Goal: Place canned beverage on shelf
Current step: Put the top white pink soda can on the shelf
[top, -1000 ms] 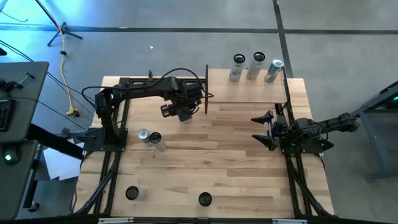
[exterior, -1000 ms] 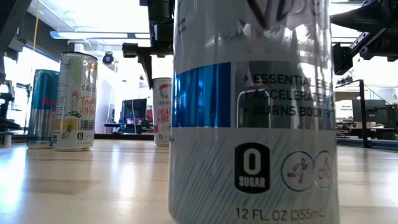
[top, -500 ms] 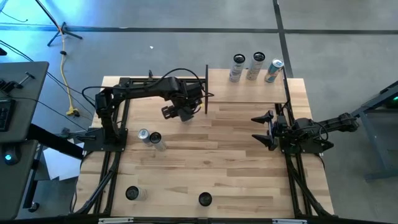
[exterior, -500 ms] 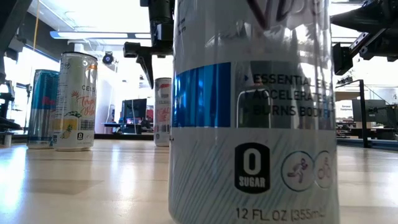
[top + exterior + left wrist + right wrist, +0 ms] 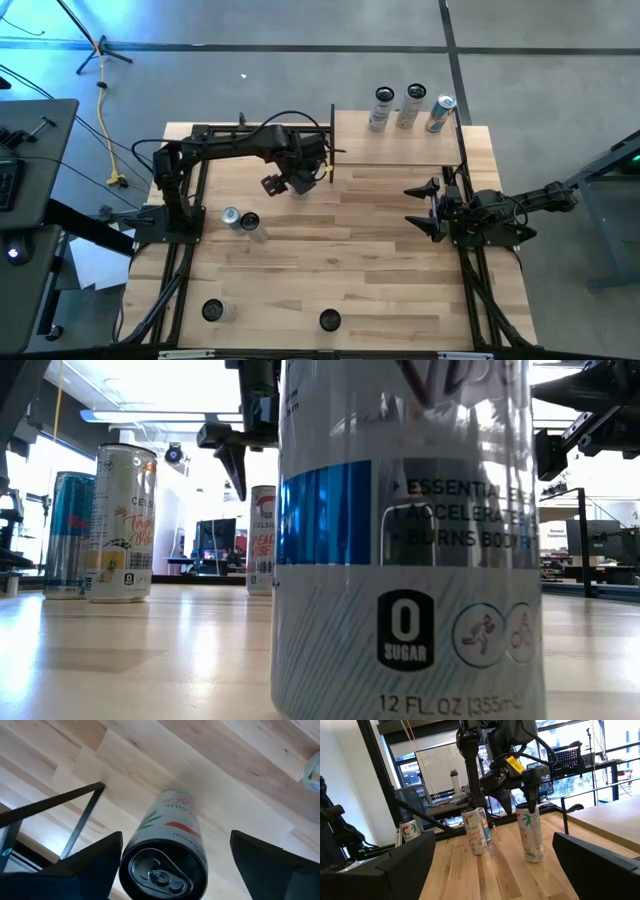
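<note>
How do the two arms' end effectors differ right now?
The left end effector reaches out to mid-table and hangs over a standing can. The right end effector sits near the table's right edge with nothing between its fingers. The left one points downward, while the right one lies level. Both are open.

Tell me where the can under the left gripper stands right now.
In the high view, the can stands upright on the tabletop beneath the open left gripper, left of centre, beside the shelf's black post.
</note>
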Robot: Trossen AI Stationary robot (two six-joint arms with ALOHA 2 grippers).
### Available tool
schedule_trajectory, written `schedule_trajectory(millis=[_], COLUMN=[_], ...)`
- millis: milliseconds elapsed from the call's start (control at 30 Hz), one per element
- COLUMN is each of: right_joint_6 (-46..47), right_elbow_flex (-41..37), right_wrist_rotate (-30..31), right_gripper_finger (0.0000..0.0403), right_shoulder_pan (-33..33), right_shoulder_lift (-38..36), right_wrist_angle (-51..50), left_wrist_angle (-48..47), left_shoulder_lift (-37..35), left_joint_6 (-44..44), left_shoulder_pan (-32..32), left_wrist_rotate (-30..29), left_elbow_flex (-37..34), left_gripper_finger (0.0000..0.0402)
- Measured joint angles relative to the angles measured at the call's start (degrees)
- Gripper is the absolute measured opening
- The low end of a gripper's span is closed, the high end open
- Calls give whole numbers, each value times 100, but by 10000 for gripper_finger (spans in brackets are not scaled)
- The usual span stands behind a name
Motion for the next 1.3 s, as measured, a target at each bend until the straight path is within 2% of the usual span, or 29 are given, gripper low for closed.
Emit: schedule_trajectory(millis=[200, 333, 667, 800, 900, 1033, 1300], right_joint_6=[0, 0, 0, 0, 0, 0, 0], right_elbow_flex=[0, 0, 0, 0, 0, 0, 0], right_wrist_rotate=[-26, -24, -17, -17, -15, -13, 11], right_gripper_finger=[389, 389, 389, 389, 389, 389, 389], right_shoulder_pan=[0, -1, -1, -2, -1, -2, -2], right_shoulder_lift=[1, 0, 0, -1, 0, 1, 51], right_wrist_angle=[1, 1, -10, -47, -53, -87, -185], left_wrist_angle=[-146, -360, -887, -635, -238, 14, -354], left_shoulder_lift=[-168, -424, -1453, -1791, -1812, -1599, -853], left_joint_6=[-304, -828, -2922, -4485, -5983, -7828, -10564], left_shoulder_pan=[-50, -147, -658, -966, -1225, -1495, -2053], left_wrist_rotate=[-12, 30, 254, 71, -612, -1995, -4869], left_elbow_flex=[-4, -4, -4, -4, -3, -3, -4], left_gripper_finger=[351, 352, 352, 352, 352, 351, 351])
